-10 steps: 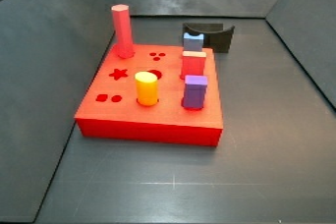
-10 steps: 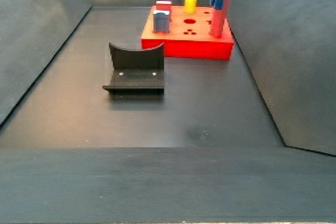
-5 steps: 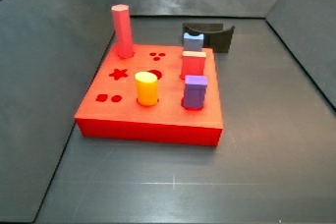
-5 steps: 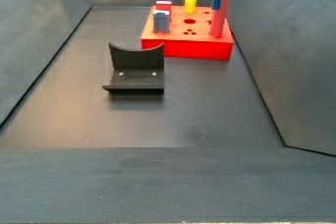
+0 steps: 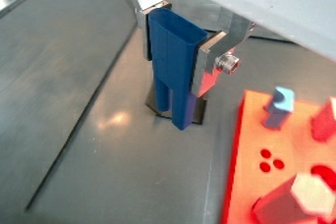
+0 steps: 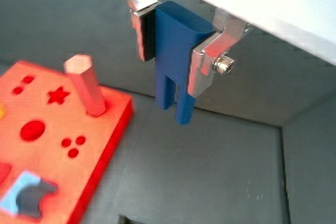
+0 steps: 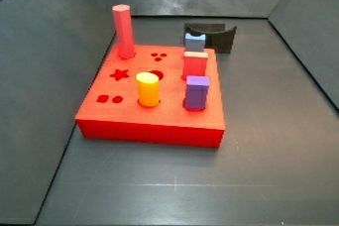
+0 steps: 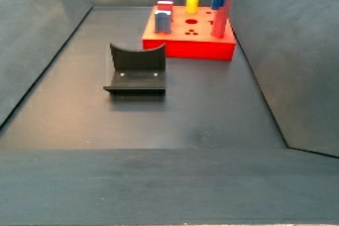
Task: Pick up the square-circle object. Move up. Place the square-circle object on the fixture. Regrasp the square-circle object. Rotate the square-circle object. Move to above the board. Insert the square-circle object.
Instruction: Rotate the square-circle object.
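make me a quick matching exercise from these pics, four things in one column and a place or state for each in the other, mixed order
Things:
1. square-circle object
2. fixture
3. yellow cylinder
4. tall red peg

Places or states:
A. stands upright at a far corner of the board
B. held between the pincer fingers, up off the floor, beside the board
C. sits on the dark floor, apart from the board
D. stands on the board next to the purple block

Pairs: 1-B, 2-C, 3-D, 4-A
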